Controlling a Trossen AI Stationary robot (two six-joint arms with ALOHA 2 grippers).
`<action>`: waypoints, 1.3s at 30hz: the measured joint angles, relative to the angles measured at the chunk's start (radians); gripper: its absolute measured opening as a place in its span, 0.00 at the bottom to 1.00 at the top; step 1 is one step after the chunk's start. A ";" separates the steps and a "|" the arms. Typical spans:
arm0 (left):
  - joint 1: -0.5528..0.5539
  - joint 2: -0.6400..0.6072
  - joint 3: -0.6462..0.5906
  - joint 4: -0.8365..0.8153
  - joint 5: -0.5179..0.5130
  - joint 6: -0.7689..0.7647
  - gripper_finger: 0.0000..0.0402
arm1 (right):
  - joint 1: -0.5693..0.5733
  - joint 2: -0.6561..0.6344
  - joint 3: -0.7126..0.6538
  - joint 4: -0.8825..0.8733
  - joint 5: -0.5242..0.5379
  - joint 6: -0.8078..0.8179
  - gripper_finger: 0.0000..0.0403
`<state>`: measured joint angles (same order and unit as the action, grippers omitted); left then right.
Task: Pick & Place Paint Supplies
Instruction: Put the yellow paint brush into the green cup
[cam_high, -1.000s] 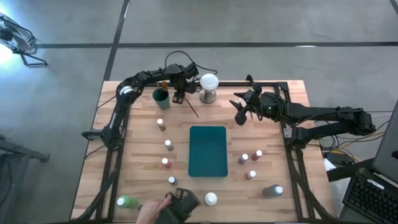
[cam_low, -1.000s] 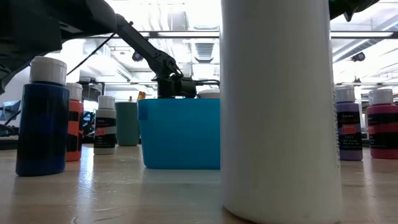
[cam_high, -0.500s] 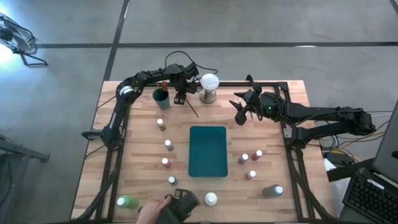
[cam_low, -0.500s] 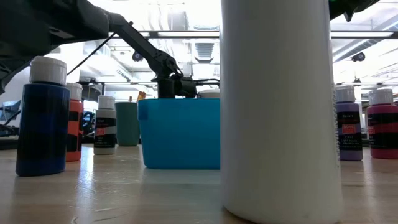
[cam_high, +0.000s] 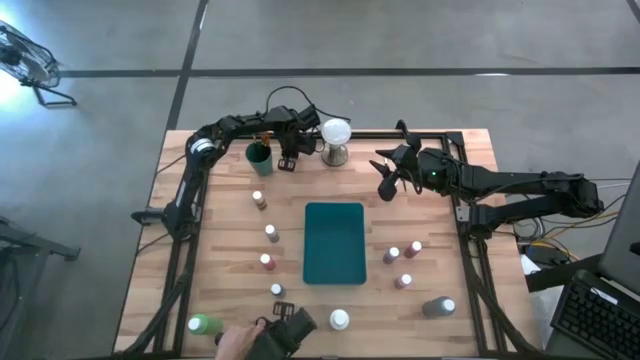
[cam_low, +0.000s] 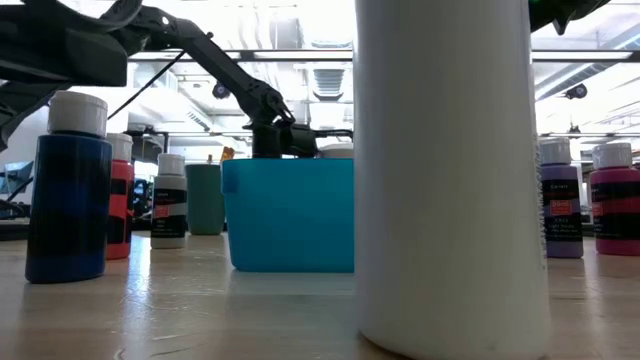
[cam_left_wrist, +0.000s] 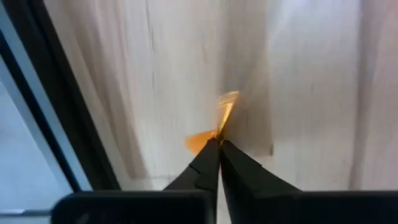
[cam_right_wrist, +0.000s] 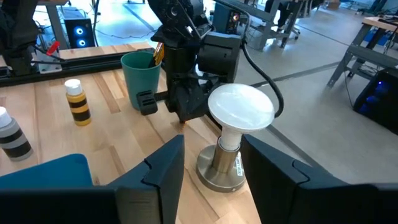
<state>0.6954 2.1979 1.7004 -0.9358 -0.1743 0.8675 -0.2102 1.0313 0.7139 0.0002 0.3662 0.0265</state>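
Now that the brush (cam_left_wrist: 222, 115) lies pinched at the table's far edge beside the green cup (cam_high: 259, 155), the left gripper (cam_high: 287, 161) has snapped shut on its orange end. Lifting probably comes next, while the right gripper (cam_high: 390, 184) waits half-spread near the white ball (cam_high: 336, 131).

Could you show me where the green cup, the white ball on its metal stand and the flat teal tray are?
Green cup (cam_right_wrist: 140, 79): right wrist view, on its outer wall.
White ball on metal stand (cam_right_wrist: 240, 107): right wrist view, on the ball's top.
Flat teal tray (cam_high: 334, 242): high view, on its bare middle.
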 joint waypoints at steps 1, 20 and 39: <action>0.001 0.000 0.000 -0.002 -0.006 -0.002 0.02 | 0.000 0.000 0.000 0.000 0.000 0.000 0.37; -0.028 -0.102 0.014 -0.116 -0.122 -0.025 0.00 | 0.000 0.000 0.000 0.003 -0.001 0.008 0.27; -0.203 -0.376 0.013 -0.129 -0.508 0.060 0.00 | 0.000 0.000 0.000 0.013 -0.001 0.089 0.32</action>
<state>0.4927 1.8216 1.7131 -1.0646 -0.6828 0.9273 -0.2104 1.0309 0.7136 0.0134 0.3653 0.1157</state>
